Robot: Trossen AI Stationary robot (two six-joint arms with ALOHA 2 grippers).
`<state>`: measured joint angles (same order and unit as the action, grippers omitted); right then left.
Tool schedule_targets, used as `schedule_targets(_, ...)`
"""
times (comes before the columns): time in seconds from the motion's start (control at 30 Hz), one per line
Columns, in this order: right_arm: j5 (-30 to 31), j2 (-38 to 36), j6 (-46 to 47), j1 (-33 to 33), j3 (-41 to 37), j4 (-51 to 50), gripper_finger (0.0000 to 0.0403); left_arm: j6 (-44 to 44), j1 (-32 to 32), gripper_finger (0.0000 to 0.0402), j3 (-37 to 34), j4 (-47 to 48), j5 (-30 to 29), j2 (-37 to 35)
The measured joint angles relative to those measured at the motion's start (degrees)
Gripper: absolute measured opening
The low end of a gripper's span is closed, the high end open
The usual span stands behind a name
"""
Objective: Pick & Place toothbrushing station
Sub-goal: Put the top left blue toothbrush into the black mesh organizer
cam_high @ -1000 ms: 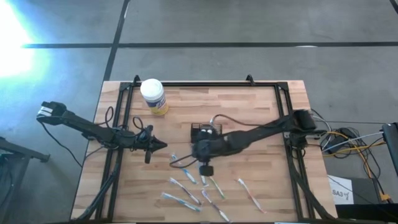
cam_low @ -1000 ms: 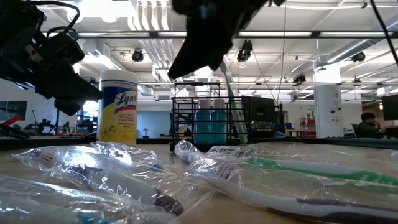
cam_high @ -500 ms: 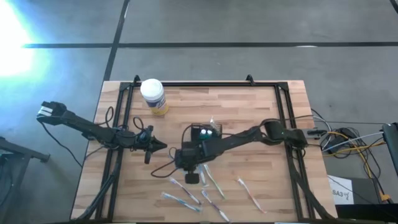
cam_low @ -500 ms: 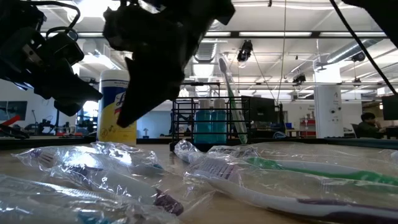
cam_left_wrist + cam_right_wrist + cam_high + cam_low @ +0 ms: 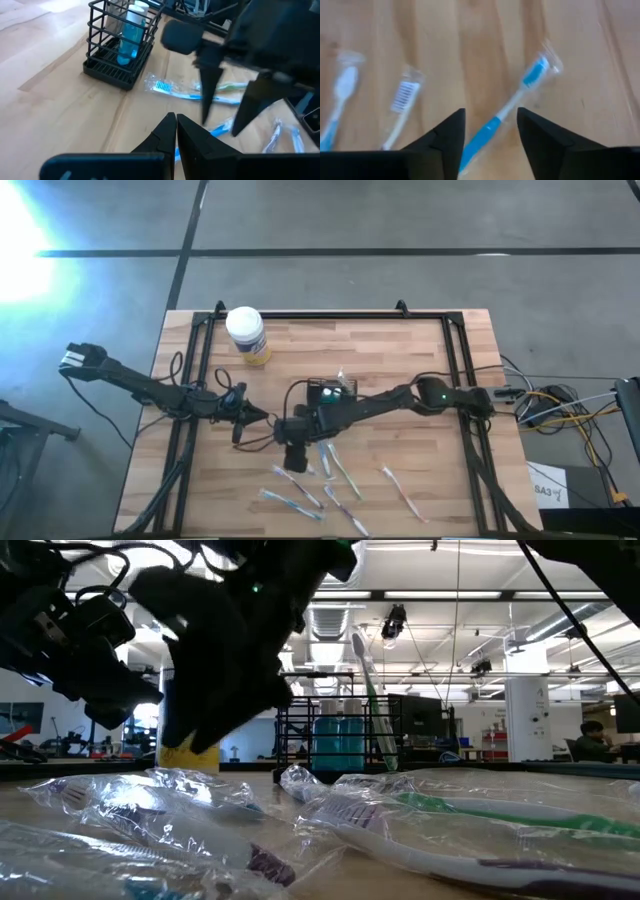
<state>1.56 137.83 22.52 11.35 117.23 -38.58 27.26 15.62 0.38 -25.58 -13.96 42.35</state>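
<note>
The toothbrushing station [image 5: 331, 391] is a black wire holder standing on its base at mid-table, with blue-and-white tubes and an upright green toothbrush [image 5: 371, 700] in it; the left wrist view shows the holder [image 5: 119, 47] too. My right gripper [image 5: 293, 456] hovers open just left of and nearer than the holder. In the right wrist view my right gripper [image 5: 488, 125] stands with one finger on either side of a wrapped blue toothbrush [image 5: 512, 112] lying flat on the wood, touching nothing. My left gripper [image 5: 262, 416] waits shut to its left.
Several wrapped toothbrushes [image 5: 315, 485] lie toward the near edge, one farther right [image 5: 400, 491]. A yellow canister with a white lid [image 5: 247, 335] stands at the far left corner. Black rails [image 5: 195, 390] run along the table's left and right sides.
My right gripper has swung away from the holder toward the table's left edge and come down over the wrapped toothbrushes. The green toothbrush stays upright in the holder.
</note>
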Motion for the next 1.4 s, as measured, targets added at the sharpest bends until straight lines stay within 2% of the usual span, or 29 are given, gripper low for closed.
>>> schedule_targets(0.2,-0.1,3.0,4.6,0.6,-0.3,0.4,0.0207,1.0,0.0,0.0019,0.0,0.0,1.9,0.0)
schedule_targets(0.47,0.4,4.9,6.8,0.7,-0.1,0.8,0.0202,1.8,0.1,0.0019,0.0,0.2,5.6,0.0)
schedule_targets(0.6,0.8,5.0,5.7,0.7,-0.1,0.7,0.0168,1.7,0.1,0.0019,0.0,0.4,5.7,0.0)
schedule_targets(0.9,2.1,4.7,1.6,0.7,-0.2,1.0,0.0025,1.3,0.1,0.0019,-0.1,0.4,5.3,0.0)
schedule_targets(1.17,4.8,0.8,-4.7,2.1,-0.6,0.2,0.0014,-0.7,0.1,0.0019,0.0,0.4,5.0,-0.1)
schedule_targets(1.4,9.0,-9.9,-14.6,4.9,-0.4,1.7,0.0007,-4.7,0.1,0.0019,0.4,0.1,5.0,-0.1)
